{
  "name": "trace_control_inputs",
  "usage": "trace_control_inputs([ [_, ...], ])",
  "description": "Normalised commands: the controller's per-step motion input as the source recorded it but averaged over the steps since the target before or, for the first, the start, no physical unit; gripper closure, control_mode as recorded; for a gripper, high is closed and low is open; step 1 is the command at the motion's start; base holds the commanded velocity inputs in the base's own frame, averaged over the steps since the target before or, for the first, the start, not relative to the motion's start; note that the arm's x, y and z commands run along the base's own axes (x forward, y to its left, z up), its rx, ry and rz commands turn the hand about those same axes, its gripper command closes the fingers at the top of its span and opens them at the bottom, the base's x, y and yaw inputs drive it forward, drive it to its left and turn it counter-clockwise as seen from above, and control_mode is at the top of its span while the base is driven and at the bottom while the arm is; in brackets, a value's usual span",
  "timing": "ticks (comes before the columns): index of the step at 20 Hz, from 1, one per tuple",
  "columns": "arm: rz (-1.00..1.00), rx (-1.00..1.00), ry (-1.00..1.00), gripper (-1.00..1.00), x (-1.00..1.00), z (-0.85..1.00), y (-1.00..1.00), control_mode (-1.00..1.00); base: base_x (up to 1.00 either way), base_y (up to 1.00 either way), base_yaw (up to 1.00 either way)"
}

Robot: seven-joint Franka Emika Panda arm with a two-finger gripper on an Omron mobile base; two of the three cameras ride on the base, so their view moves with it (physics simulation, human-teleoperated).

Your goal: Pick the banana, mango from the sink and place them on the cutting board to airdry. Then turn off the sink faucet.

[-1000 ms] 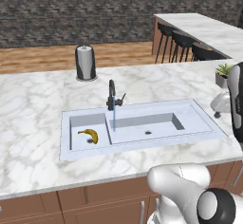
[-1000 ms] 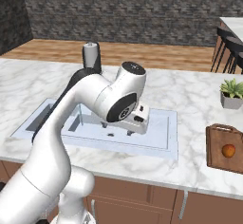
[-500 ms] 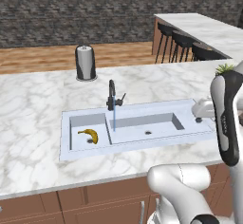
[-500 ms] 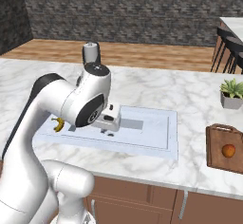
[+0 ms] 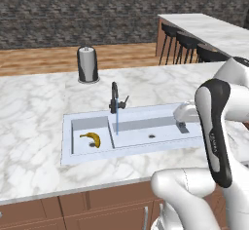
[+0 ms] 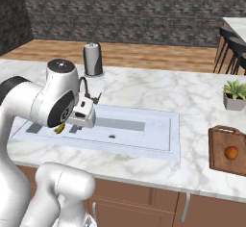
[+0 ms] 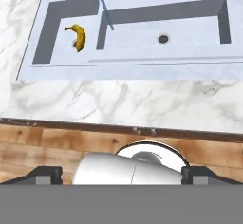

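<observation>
So the mango (image 6: 231, 152) is already sitting on the cutting board (image 6: 217, 144), off at the right end of the worktop (image 6: 144, 89) near the potted plant (image 6: 235, 94). The banana (image 5: 91, 139) is the one left, lying in the smaller compartment of the sink (image 5: 65, 141), right next to that basin's drain. The sink faucet (image 5: 115, 97) is running, with a thin blue stream dropping just beside the divider between the two basins.

The hand (image 6: 82, 115) hangs over the sink area with nothing in it, fingers spread wide, and from its own camera the banana looks well off, up in the far corner.

What I'd worry about: the banana is curved and probably wet, so if the fingers come down across the bend rather than square over the middle, it could roll or squirt out. It's also close to the basin wall, so a finger might clip the rim on the way down. And the faucet stands right by that compartment, so a sloppy approach could bump the lever early.
</observation>
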Motion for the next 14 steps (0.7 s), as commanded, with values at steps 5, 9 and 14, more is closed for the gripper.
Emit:
trace_control_inputs([
  [5,0.0,-0.02,-0.06,-1.0,-0.01,-0.09,0.55,-1.0,0.0,0.0,0.0],
  [9,0.0,-0.04,-0.03,-1.0,0.0,0.04,0.57,-1.0,0.0,0.0,0.0],
  [14,0.0,-0.05,-0.02,-1.0,0.0,0.13,0.53,-1.0,0.0,0.0,0.0],
])
